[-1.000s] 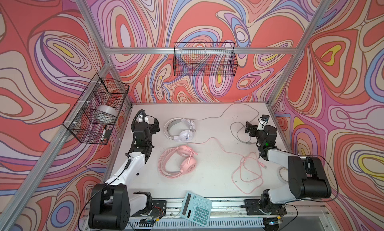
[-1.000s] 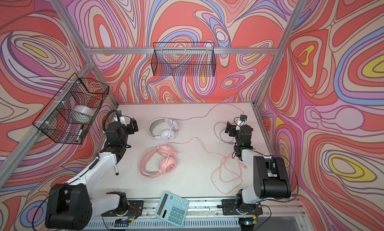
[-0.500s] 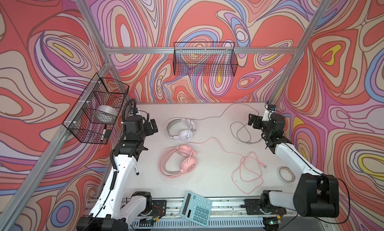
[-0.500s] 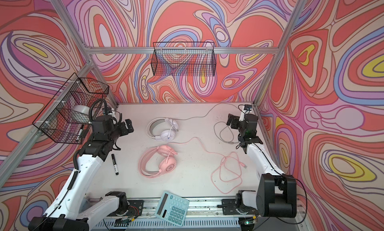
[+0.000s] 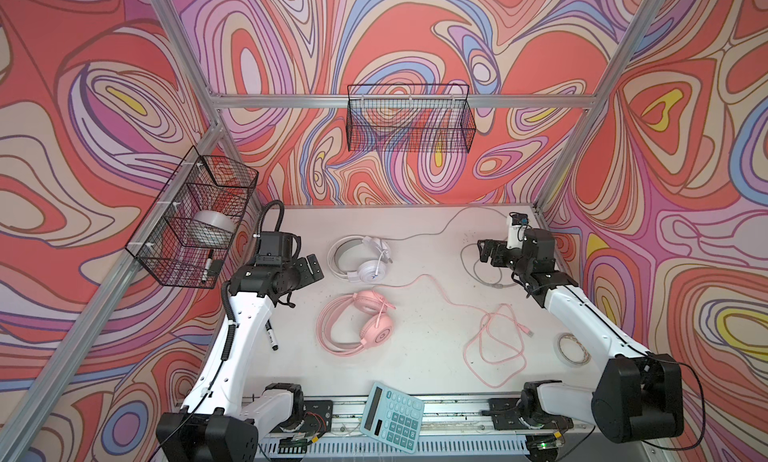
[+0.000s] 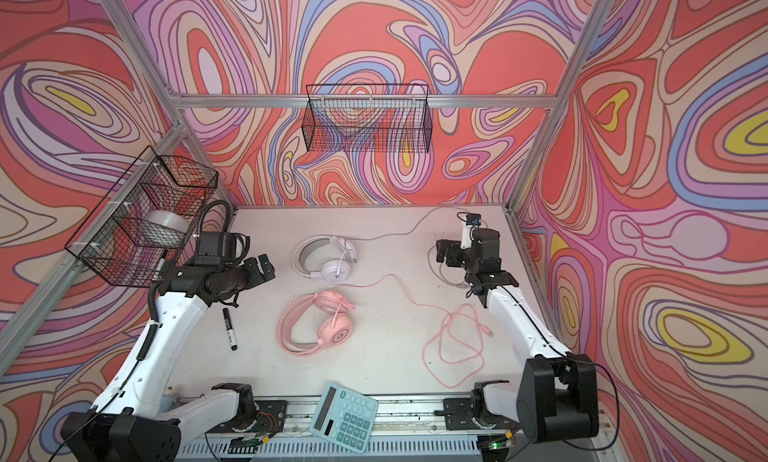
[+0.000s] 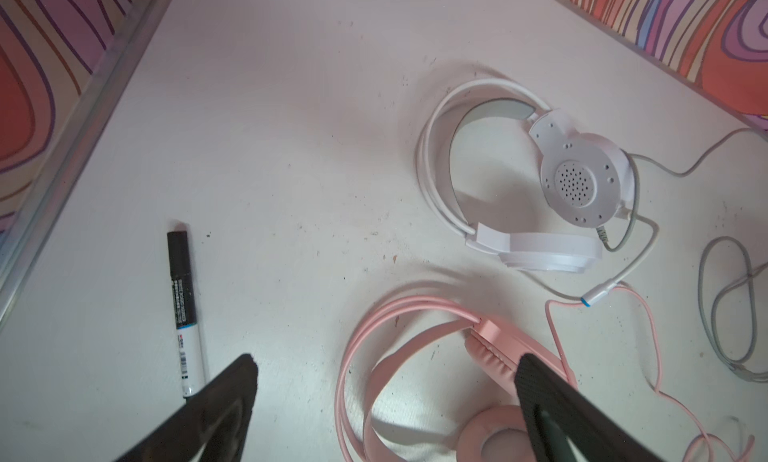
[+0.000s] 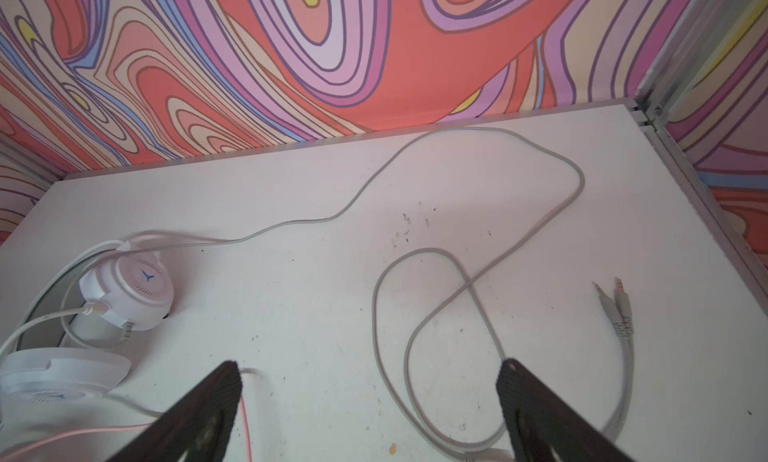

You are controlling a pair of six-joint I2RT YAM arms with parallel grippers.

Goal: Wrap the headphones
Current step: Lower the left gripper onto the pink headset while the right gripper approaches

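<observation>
Two grippers raised, wide open, empty: left gripper (image 5: 313, 267), right gripper (image 5: 487, 252) flanking white plastic over-ear headset (image 5: 372, 268); pink plastic headset (image 5: 378, 332) beside it; nothing wrapped yet.

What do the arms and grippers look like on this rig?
The left arm and right arm: white links, black joints and bases. A black corrugated hose runs along the left one. The left gripper and right gripper are black, with flat textured fingers.

White headphones (image 5: 360, 261), grey-lined headband, lie flat at mid-width toward the far edge of the desk (image 5: 419, 356). Their greyish cable (image 8: 470, 288) trails unwrapped to the far right corner and loops there. Pink headphones (image 5: 356, 323) lie flat just nearer, their pink cable (image 7: 554, 331) sprawling in loose loops toward the right edge.
</observation>
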